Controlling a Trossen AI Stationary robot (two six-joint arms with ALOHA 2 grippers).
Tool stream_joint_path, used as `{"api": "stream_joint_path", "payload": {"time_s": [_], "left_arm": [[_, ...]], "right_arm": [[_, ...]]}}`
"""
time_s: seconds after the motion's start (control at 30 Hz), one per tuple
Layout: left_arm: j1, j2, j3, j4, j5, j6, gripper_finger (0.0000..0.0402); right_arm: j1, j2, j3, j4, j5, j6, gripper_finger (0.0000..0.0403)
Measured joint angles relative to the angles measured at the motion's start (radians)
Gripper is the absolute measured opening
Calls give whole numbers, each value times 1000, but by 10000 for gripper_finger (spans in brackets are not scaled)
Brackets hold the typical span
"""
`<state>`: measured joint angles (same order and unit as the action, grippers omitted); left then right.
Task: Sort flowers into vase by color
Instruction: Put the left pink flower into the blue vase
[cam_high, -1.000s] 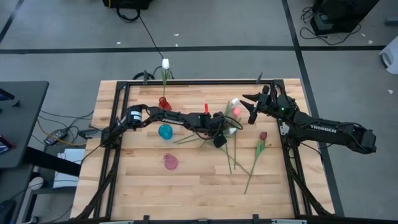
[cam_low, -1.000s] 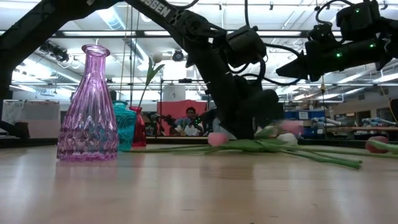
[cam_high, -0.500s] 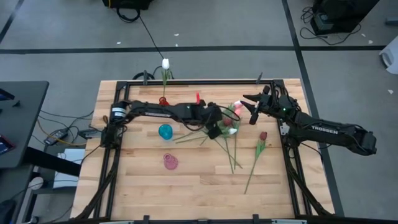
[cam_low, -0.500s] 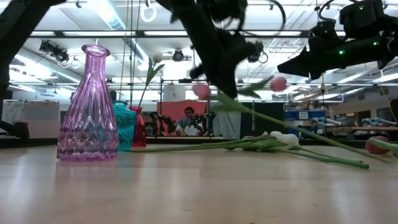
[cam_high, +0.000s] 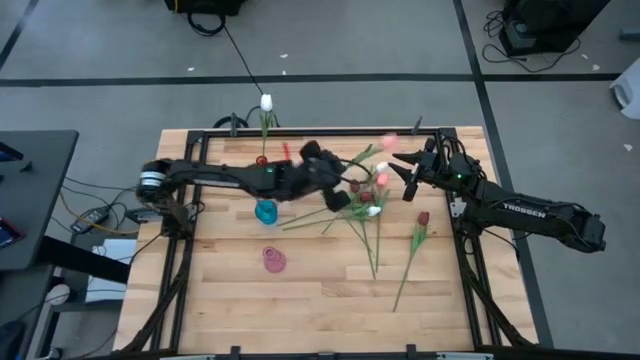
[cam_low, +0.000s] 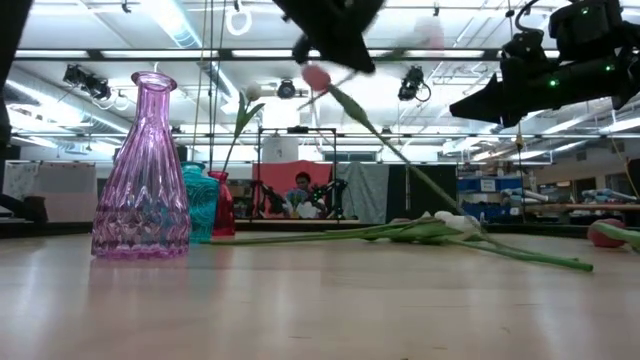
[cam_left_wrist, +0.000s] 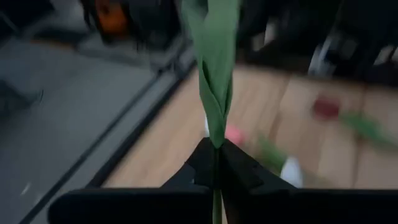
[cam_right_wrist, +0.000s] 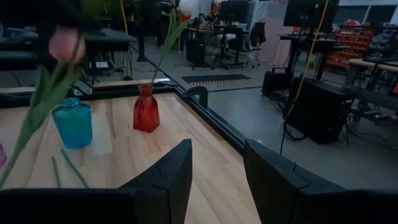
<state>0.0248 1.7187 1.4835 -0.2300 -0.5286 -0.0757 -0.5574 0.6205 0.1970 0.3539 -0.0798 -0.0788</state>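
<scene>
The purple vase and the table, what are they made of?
The purple vase looks like glass or clear plastic: it is see-through, shiny, with a cut diamond pattern. The table looks like pale wood planks, with visible grain and seams and a smooth finish.

Both arms are dark, near-black, built of slim tubular links with bulkier joint housings. The left arm (cam_high: 230, 177) carries a silver-grey ring at the joint near its base, and loose black cable loops beside it. The right arm (cam_high: 530, 212) bears white lettering along its forearm — "TROSSEN" — and small green lights glow near its wrist. Its tool's fingers (cam_right_wrist: 166, 177) are matte black wedges.
</scene>
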Motion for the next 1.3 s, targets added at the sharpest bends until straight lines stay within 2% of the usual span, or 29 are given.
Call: {"api": "stream_joint_path", "payload": {"time_s": [0.2,0.4,0.57,0.83,0.97,1.3], "left_arm": [[1,-169,-251,261,3,20,15],[0,-287,-537,567,13,27,15],[-9,-365,-687,727,46,107,15],[-13,-557,-853,760,169,227,15],[-11,-655,-963,759,232,232,15],[-11,-911,-1140,762,235,260,15]], "right_arm": [[0,0,0,2,-1,-2,155],[6,0,0,4,-12,-2,155],[14,-7,0,12,-23,2,155],[22,-9,0,-11,-1,36,155],[22,-4,-1,80,4,68,155],[22,44,0,297,-23,147,155]]}}
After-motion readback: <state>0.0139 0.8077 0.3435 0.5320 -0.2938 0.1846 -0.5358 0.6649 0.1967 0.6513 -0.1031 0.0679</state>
